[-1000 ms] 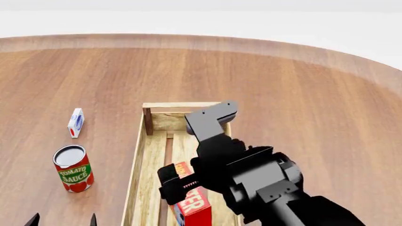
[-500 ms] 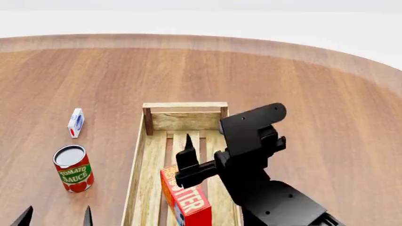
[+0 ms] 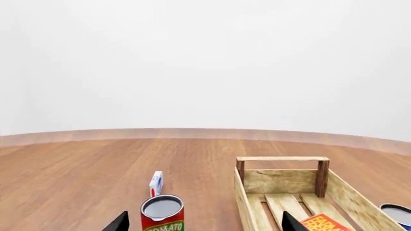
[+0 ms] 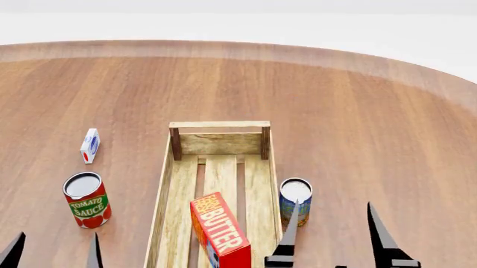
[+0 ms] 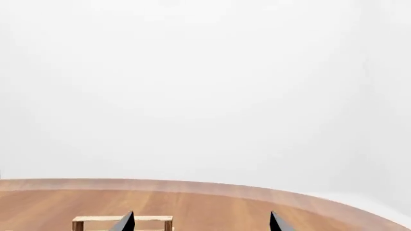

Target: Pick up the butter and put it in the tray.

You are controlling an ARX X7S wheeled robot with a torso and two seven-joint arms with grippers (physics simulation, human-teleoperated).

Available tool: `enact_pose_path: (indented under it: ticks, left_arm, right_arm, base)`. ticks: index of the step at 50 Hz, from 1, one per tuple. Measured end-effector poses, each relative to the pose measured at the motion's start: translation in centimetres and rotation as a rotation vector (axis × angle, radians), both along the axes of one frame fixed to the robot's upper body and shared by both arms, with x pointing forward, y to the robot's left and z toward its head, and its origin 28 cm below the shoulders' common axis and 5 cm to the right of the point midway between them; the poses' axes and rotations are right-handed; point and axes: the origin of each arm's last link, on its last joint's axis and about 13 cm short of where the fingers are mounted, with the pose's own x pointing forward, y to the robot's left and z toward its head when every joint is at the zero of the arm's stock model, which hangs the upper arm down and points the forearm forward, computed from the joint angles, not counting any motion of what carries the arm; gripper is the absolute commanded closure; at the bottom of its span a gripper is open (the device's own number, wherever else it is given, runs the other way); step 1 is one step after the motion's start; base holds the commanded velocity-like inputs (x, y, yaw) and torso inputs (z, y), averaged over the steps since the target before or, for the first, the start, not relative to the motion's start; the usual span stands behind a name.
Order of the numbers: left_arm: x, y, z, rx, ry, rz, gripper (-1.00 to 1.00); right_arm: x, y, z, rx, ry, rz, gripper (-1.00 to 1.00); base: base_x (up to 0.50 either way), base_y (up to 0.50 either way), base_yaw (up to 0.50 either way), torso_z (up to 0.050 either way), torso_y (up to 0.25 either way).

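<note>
Inside the long pale wooden slatted tray (image 4: 176, 184) the red-orange rectangular butter box (image 4: 220, 229) is lying, released; the right gripper (image 4: 334, 237) is hanging wide and empty beside it, so best pulling clear without clipping the small can (image 4: 295, 200).

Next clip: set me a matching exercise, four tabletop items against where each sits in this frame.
Items:
1. butter
2. tomato sauce can
3. small white carton
4. blue-labelled can

Places:
A. on the table just right of the tray
B. inside the tray
C. left of the tray, beyond the other can
D. left of the tray, nearer the robot

Pairs: 1-B, 2-D, 3-C, 4-A
</note>
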Motion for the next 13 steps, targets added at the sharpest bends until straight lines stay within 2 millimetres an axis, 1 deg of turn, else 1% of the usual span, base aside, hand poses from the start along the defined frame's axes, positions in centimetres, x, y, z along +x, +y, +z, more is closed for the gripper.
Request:
enact_pose_path:
  ticks: [13]
  left_arm:
    - [-0.1, 0.0, 0.4, 0.001, -0.02, 0.004, -1.0]
  right_arm:
    - [-1.6, 0.0, -0.8, 0.011, -0.037, -0.036, -1.0]
  base:
    - [0.0, 0.0, 0.0, 0.0, 0.0]
